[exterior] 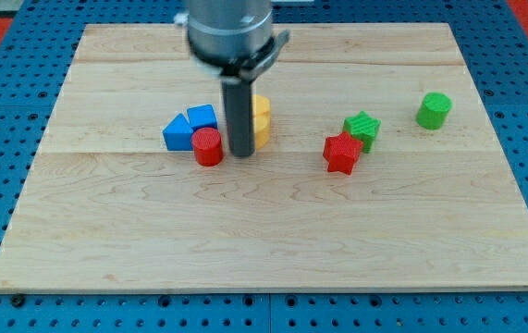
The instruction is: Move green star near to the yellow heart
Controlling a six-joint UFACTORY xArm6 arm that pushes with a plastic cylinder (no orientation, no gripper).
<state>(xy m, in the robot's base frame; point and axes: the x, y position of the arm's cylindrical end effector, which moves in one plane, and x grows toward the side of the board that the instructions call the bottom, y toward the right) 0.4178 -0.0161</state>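
The green star (363, 127) lies right of the board's middle, touching the red star (341, 154) just below and left of it. The yellow heart (261, 135) sits left of centre, mostly hidden behind my rod, with another yellow block (261, 107) right above it whose shape I cannot make out. My tip (242, 153) rests on the board at the yellow heart's left edge, between it and the red cylinder (208, 146). The green star is well to the right of my tip.
Two blue blocks (190, 127) sit together left of the rod, touching the red cylinder. A green cylinder (434, 110) stands at the right. The wooden board (264, 250) lies on a blue pegboard.
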